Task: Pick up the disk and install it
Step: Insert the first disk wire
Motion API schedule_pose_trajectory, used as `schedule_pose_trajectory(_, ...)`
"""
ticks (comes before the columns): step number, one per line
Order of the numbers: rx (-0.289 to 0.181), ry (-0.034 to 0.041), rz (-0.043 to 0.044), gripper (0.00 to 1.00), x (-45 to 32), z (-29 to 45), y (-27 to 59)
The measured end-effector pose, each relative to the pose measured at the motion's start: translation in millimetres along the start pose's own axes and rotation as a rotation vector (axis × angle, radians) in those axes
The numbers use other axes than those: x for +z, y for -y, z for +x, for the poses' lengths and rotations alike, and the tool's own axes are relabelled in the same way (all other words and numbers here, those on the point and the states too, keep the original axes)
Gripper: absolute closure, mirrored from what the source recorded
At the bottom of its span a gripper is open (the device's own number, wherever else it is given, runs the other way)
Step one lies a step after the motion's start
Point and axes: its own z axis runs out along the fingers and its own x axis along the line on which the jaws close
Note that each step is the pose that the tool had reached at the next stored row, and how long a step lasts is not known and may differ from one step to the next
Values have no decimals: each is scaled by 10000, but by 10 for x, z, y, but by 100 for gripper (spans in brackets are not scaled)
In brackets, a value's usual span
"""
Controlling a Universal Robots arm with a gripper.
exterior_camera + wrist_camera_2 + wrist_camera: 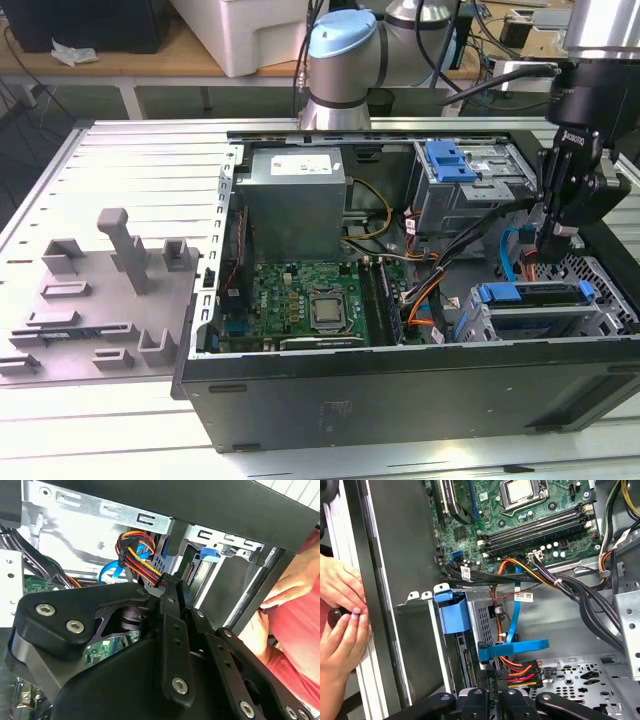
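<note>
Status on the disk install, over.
Tool low inside case, beside drive cage. Disk sits in cage. Power cable bundle by the tool; person's hands beside case wall.

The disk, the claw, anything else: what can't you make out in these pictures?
The label face of the disk: hidden inside the drive cage in the exterior view, where its blue carrier edge shows.
Whether the claw touches the plug of the power cable: the claw's own body blocks it in the second wrist view.
The small dark object in the person's hands: covered by the hands, first wrist view.
</note>
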Motion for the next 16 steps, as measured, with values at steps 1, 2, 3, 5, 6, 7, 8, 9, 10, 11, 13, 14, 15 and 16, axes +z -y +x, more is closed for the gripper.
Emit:
schedule_pose_trajectory(1,-3,133,-27,84,3,9,2)
schedule_pose_trajectory(2,-20,340,-64,84,13,31,7)
schedule_pose_trajectory(3,-90,418,-54,84,20,49,11)
schedule_pose_trajectory(5,-250,438,4,84,25,61,14)
schedule_pose_trajectory(6,-342,445,38,84,27,65,15)
schedule_pose_trajectory(7,-393,448,57,84,28,67,15)
schedule_pose_trajectory(8,-439,451,74,84,29,70,16)
schedule_pose_trajectory(9,-498,460,95,84,32,77,17)
schedule_pose_trajectory(10,-524,479,101,84,36,89,15)
schedule_pose_trajectory(11,-547,527,101,84,45,109,15)
schedule_pose_trajectory(13,-564,625,88,84,59,144,15)
schedule_pose_trajectory(14,-580,733,74,84,70,172,14)
schedule_pose_trajectory(15,-590,795,65,84,75,184,14)
schedule_pose_trajectory(16,-603,858,58,84,78,193,13)
